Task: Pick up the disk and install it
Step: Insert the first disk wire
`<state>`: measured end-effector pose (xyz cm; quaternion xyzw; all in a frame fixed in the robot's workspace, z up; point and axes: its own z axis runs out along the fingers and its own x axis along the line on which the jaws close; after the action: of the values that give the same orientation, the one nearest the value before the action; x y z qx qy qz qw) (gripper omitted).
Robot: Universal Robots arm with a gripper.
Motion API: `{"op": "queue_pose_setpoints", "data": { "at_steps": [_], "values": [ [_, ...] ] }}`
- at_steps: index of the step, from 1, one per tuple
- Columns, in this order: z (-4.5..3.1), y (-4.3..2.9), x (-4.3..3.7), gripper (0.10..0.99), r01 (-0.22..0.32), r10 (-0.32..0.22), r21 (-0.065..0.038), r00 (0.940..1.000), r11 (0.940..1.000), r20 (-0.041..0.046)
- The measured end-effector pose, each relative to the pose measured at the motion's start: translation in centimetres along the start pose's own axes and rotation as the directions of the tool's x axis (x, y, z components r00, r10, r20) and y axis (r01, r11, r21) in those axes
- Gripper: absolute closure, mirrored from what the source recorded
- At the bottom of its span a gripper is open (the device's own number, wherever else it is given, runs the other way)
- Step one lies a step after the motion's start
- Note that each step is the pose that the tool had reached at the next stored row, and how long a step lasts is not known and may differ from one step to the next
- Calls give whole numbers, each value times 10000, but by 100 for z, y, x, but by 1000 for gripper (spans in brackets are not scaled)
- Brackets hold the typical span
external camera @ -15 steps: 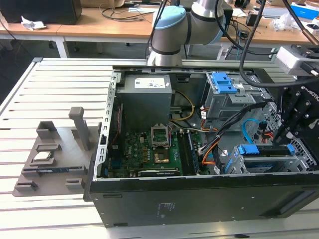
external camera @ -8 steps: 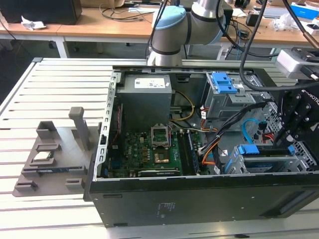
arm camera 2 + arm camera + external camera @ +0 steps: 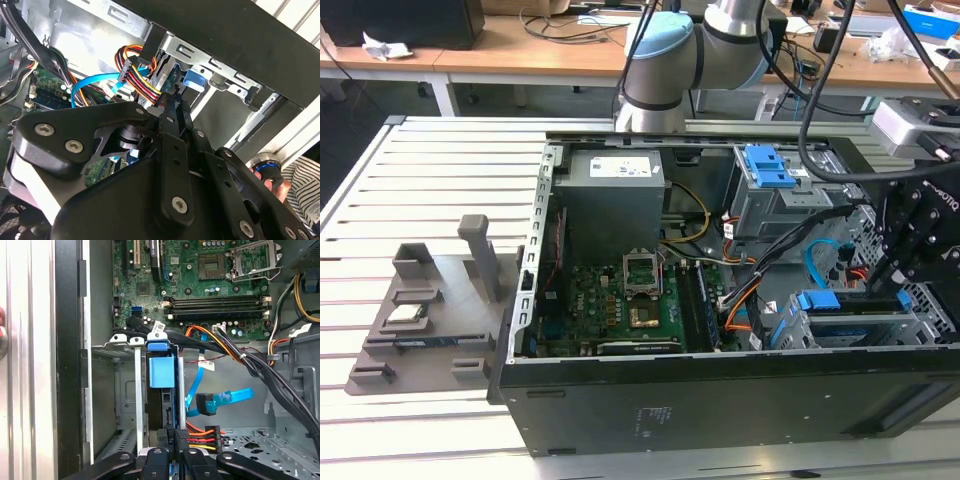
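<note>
Right now your gripper (image 3: 172, 440) is clamping its jaws on the rear edge of the disk (image 3: 162, 372), which is sitting edge-up in a slot of the drive cage (image 3: 112, 390). In the exterior view the gripper (image 3: 900, 285) is hanging at about three o'clock over the open computer case (image 3: 720, 400), with the motherboard (image 3: 620, 305) lying toward nine o'clock from it.

disk (image 3: 162, 372): glossy blue plastic frame | gripper (image 3: 173, 440): matt black metal | drive bay (image 3: 125, 390) beside it: dull grey sheet metal | case (image 3: 720, 400): matt black
</note>
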<state>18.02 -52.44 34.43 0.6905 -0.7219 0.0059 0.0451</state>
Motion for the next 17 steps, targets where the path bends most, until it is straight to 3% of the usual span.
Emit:
{"op": "queue_pose_setpoints", "data": {
  "at_steps": [17],
  "values": [
    [44, -44, -7, 914, 0, 0, 0, 10000, 10000, 0]
  ]
}}
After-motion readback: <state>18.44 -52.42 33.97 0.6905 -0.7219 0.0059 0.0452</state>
